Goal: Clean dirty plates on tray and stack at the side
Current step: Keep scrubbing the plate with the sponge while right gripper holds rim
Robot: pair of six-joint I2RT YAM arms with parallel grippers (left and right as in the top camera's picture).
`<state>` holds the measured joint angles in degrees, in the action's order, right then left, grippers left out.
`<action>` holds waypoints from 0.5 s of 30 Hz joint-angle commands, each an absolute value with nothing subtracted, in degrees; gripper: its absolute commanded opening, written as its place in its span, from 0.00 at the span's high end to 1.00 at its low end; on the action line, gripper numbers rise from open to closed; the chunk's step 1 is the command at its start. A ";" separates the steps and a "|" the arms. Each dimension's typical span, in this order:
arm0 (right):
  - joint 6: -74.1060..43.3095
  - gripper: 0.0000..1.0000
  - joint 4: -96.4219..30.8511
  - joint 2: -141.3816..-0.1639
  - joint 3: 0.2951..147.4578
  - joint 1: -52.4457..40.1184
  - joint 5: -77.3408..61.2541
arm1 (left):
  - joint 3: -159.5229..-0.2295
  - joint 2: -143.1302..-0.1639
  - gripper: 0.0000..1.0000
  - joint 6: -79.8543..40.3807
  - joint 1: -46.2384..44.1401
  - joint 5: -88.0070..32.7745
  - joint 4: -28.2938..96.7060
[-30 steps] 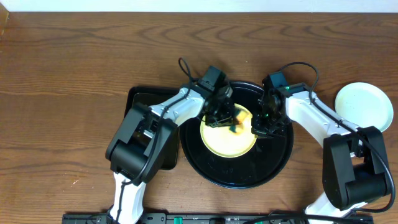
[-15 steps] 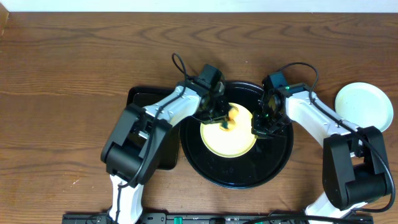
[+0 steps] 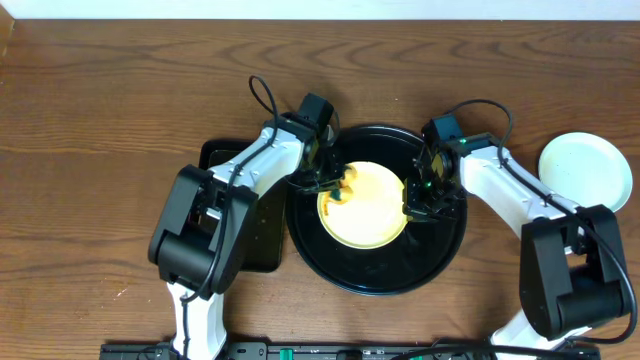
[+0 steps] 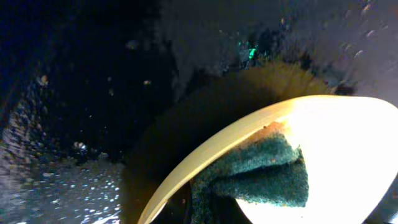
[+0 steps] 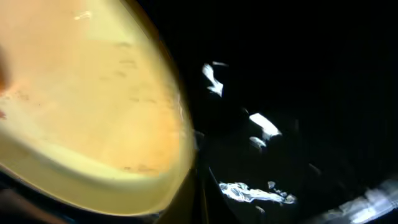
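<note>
On tray (image 3: 382, 274) one yellow plate (image 3: 370, 212); one sponge (image 4: 261, 177) touching

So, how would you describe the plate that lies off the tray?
Start at the big round black tray in the middle of the table. To its right, near the table's edge, a pale plate lies alone on the wood. Unlike the yellow plate, it is off the tray.
</note>
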<state>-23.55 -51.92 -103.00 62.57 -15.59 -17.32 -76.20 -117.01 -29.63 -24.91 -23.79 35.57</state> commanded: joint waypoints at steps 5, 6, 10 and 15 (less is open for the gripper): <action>-22.85 0.98 -52.25 -102.59 62.30 -15.29 -14.00 | -73.08 -121.82 0.93 -25.28 -22.09 -0.12 43.79; -22.87 0.98 -52.21 -102.59 62.30 -15.29 -14.02 | -73.12 -121.82 0.92 -25.15 -22.09 -0.16 44.12; -22.83 0.99 -52.01 -102.59 62.30 -15.29 -14.48 | -73.87 -121.82 0.93 -23.99 -22.83 -0.21 45.19; -20.71 0.53 -48.99 -102.59 62.30 -15.31 -20.93 | -74.56 -121.82 0.93 -23.35 -25.41 -0.40 45.15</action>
<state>-22.65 -50.30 -103.00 62.43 -15.44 -16.43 -77.87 -116.09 -24.97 -24.71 -9.69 43.92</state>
